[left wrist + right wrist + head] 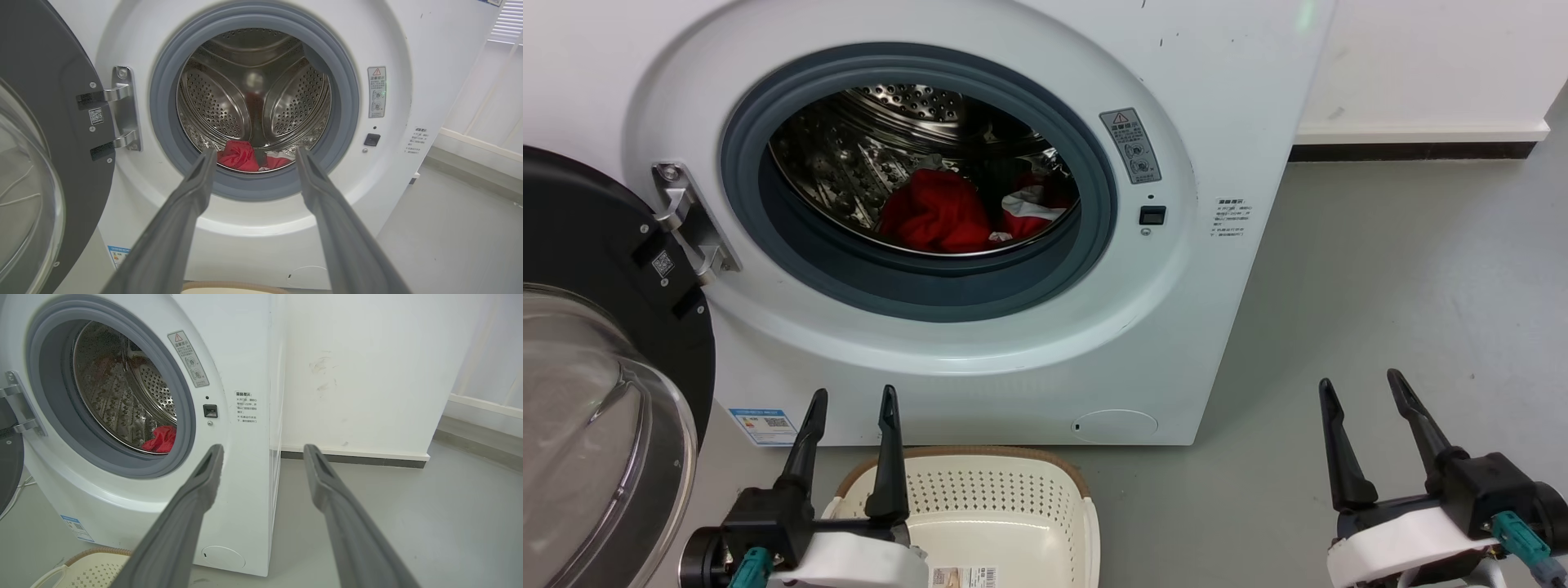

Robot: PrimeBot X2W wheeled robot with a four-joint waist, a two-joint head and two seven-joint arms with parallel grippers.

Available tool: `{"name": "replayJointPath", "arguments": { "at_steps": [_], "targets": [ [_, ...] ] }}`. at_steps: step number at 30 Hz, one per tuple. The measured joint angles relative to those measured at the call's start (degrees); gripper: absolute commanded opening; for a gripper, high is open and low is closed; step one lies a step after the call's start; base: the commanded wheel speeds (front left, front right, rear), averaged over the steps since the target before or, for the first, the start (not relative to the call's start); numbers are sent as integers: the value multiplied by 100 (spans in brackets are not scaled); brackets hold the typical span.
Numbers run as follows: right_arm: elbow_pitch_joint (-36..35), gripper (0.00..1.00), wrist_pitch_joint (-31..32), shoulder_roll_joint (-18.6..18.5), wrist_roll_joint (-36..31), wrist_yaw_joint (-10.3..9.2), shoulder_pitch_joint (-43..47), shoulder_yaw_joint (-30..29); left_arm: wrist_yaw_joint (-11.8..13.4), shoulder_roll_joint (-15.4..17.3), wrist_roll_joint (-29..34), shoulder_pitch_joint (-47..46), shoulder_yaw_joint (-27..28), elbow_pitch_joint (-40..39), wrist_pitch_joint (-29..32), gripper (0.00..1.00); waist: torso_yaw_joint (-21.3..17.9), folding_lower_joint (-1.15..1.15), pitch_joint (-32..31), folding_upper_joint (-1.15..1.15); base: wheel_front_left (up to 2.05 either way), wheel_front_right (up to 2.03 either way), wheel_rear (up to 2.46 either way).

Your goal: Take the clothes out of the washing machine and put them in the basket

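Inside the washing machine (980,343) drum lie both red clothes (935,214); nothing is moved yet. Below, the basket (1005,498) waits bare. Left gripper (852,398) and right gripper (1362,380) hover spread, grasping nothing.

We are seeing the clothes (935,214) lying inside the washing machine (980,392) | its door (588,245) hanging open at our left | the basket (980,494) sitting on the floor (1380,327) before it
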Motion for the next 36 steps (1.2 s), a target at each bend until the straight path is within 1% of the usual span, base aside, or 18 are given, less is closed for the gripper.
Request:
{"name": "replayJointPath", "arguments": {
  "at_steps": [2, 4, 10, 15, 20, 22, 23, 25, 28, 32, 34, 36],
  "targets": [
    [20, 100, -21, 0, -142, 1, 1, 19, 60, 71, 219, 9, -69, 41, -41, 100, -8, 0, -1, 0, 0, 0, 0],
    [22, 100, -45, -1, -258, 1, 1, 26, 168, 68, 292, 15, -108, 69, -48, 100, -14, 0, -3, 0, 0, 0, 0],
    [-8, 100, -114, -1, -589, 1, 1, 111, 323, 130, 604, 32, -257, 110, -122, 100, -24, 0, -5, 0, 0, 0, 0],
    [-53, 100, -170, -2, -802, 1, 1, 154, 505, 208, 822, 90, -379, 250, -175, 100, -28, 0, -5, 0, 0, 0, 0],
    [-90, 100, -220, -2, -936, 1, 16, 169, 534, 219, 890, 90, -434, 243, -225, 100, -28, 0, -3, 0, 0, 0, 0],
    [-119, 100, -241, -2, -1023, 1, 17, 187, 470, 158, 776, 103, -357, 215, -245, 100, -27, 0, -2, 0, 0, 0, 0],
    [-134, 100, -248, -2, -1038, 1, 17, 194, 387, 112, 651, 116, -292, 208, -250, 100, -27, 0, 1, 0, 0, 0, 0],
    [-146, 100, -274, -3, -1042, 1, 17, 188, 256, 48, 591, 165, -127, 197, -281, 100, -28, 0, 2, 0, 0, 0, 0],
    [-78, 100, -299, -4, -802, 1, 27, 99, 99, -29, 602, 210, 92, 187, -300, 100, -30, 0, 2, 0, 0, 0, 0],
    [234, 100, -313, -8, -164, 1, 36, -86, -57, -88, 592, 227, 291, 234, -315, 100, -28, 0, -9, 0, 0, 0, 0],
    [313, 100, -313, -11, -168, 1, 32, -87, -119, -94, 641, 236, 332, 307, -316, 100, -29, 0, -14, 0, 0, 0, 0],
    [393, 100, -313, -9, -145, 1, 30, -75, -209, -97, 814, 254, 265, 422, -316, 100, -33, 0, -18, 0, 0, 0, 0]
  ]
}}
